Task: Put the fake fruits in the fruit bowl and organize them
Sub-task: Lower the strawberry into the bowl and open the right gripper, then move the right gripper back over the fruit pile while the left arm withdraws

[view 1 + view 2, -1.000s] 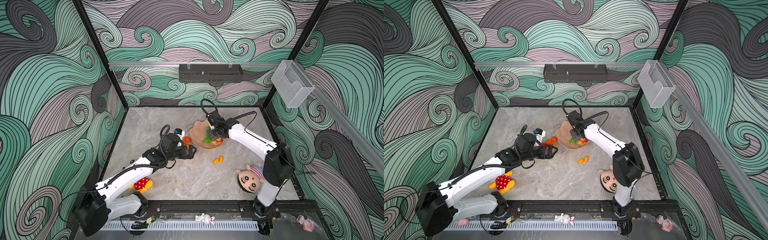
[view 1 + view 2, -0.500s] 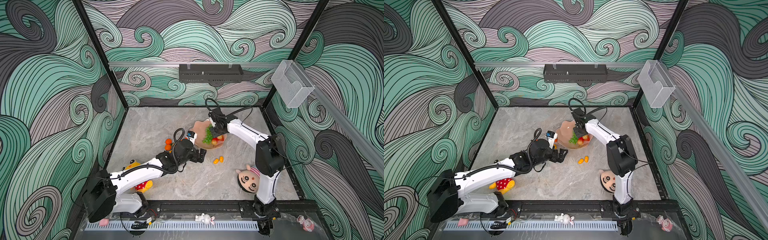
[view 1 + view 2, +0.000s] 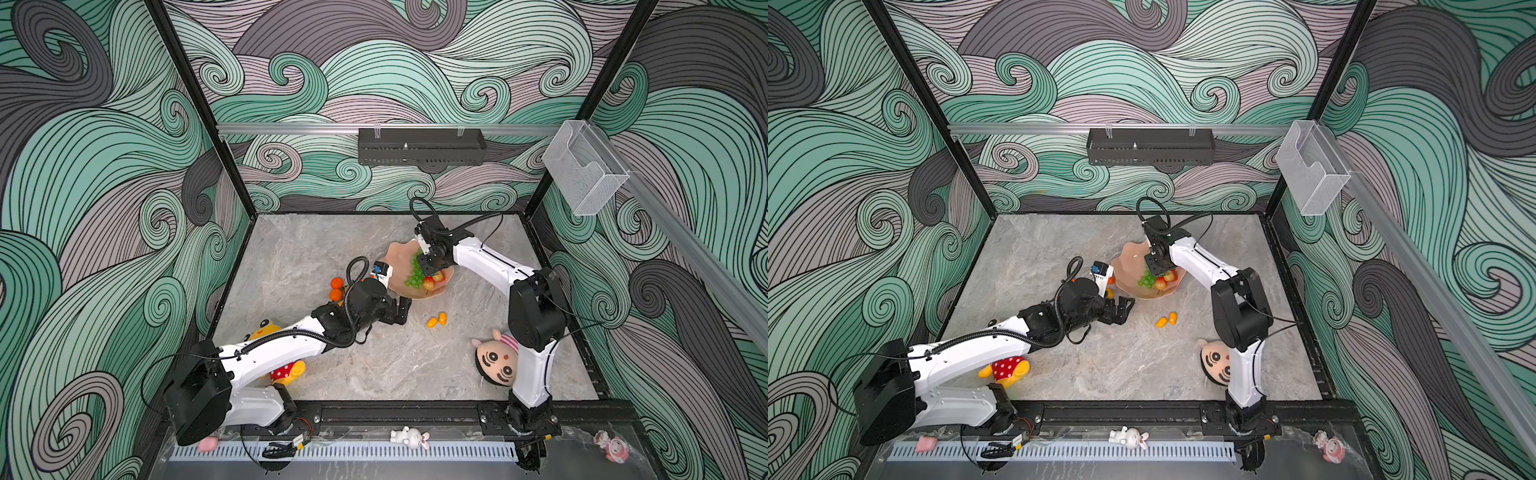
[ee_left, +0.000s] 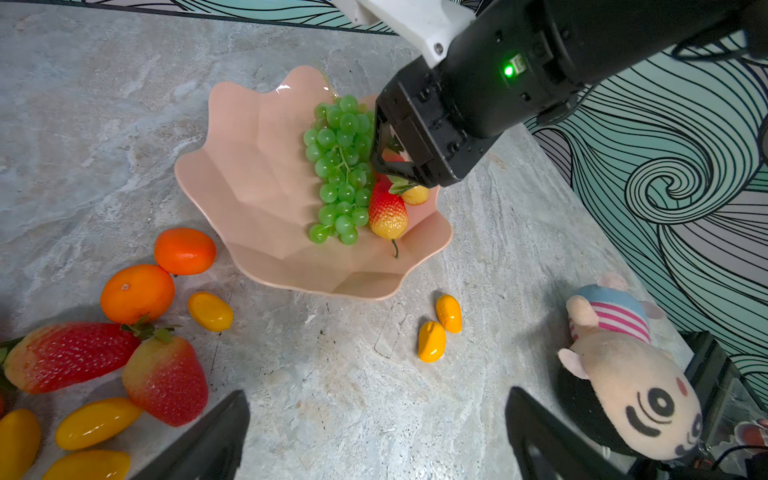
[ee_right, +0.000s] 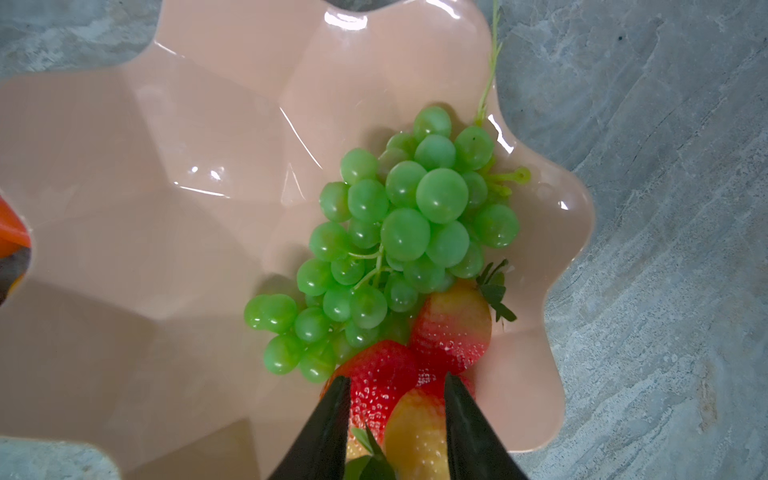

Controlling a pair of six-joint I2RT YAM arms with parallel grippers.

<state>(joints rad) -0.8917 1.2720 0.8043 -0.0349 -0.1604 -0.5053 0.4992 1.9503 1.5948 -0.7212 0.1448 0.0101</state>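
My right claw point(image 5: 397, 376) is low inside the pink bowl point(image 5: 166, 187), its fingers partly apart on each side of a strawberry point(image 5: 374, 395). Whether they press it or are free of it, I cannot tell. The grapes point(image 5: 395, 232) lie just ahead of its tips, with a second strawberry point(image 5: 453, 328) beside them. I judge this is the picking-up step. I would close the fingers on the strawberry between them and then rise straight up, so that nothing is dragged over the low rim.

My left claw point(image 4: 378, 397) is spread wide and empty above the table point(image 4: 332, 365). Two small yellow fruits point(image 4: 440, 328) lie just ahead of it, close together. I would take only one, across its short side. The oranges point(image 4: 137, 293) and more strawberries point(image 4: 166, 378) wait at its side.
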